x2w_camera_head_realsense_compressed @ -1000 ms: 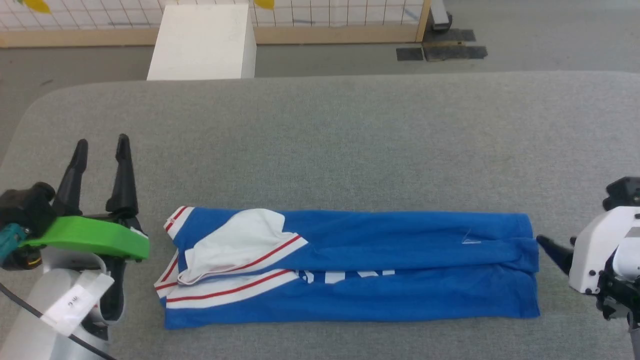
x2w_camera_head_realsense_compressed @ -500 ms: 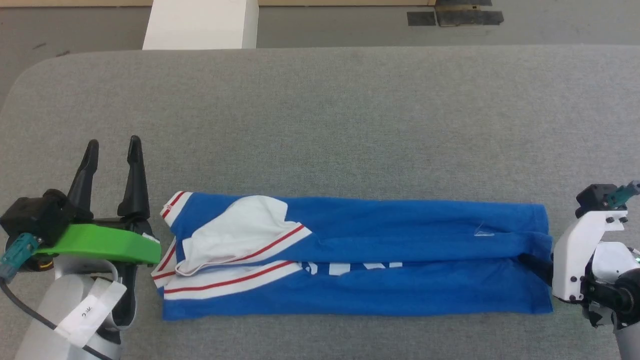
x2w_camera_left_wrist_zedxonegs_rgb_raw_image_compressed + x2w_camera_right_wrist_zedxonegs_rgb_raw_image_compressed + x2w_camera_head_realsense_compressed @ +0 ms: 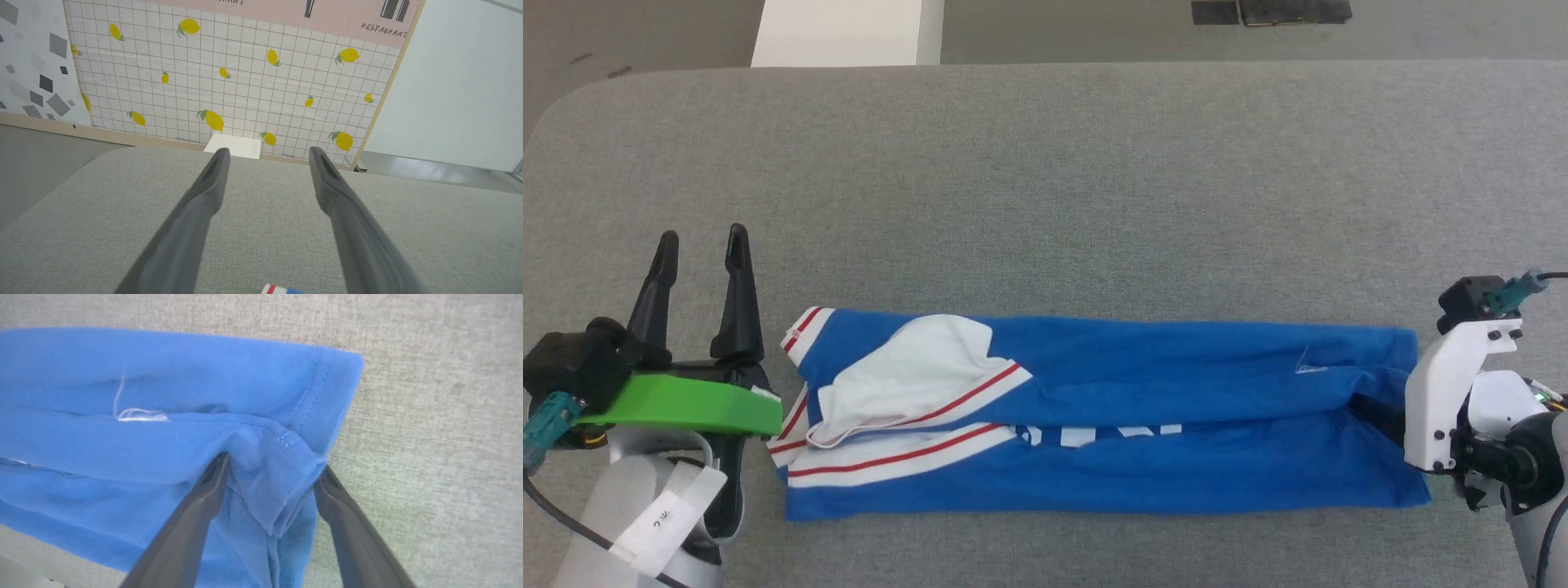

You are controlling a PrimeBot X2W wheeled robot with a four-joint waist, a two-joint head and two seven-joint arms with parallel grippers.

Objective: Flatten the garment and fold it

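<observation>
the counter (image 3: 1045, 188), covered in grey cloth, has its far edge running straight across the top of the head view and curving down at a rounded far left corner. a wide bare stretch of grey lies between that edge and the garment (image 3: 1094, 425). on the near side the bare strip is much narrower.

the garment lies on the near part of the counter as a long blue band, its long edges parallel to the far edge. its white, red-striped end is on the left and its stitched hem on the right.

counted: one garment, two claws, and one white block (image 3: 845, 33) on the floor beyond the far edge. one loose white thread (image 3: 139, 414) sits near the hem.

the left claw (image 3: 703, 233) stands just beside the striped end, fingers spread wide and pointing toward the far edge. it grips nothing and rests clear of the cloth. the right claw (image 3: 273, 464) is at the hem end with its fingers set wide apart. a bunched fold of blue hem sits between them, touching both fingers (image 3: 196, 506), and the jaws are not pinched together on it.
</observation>
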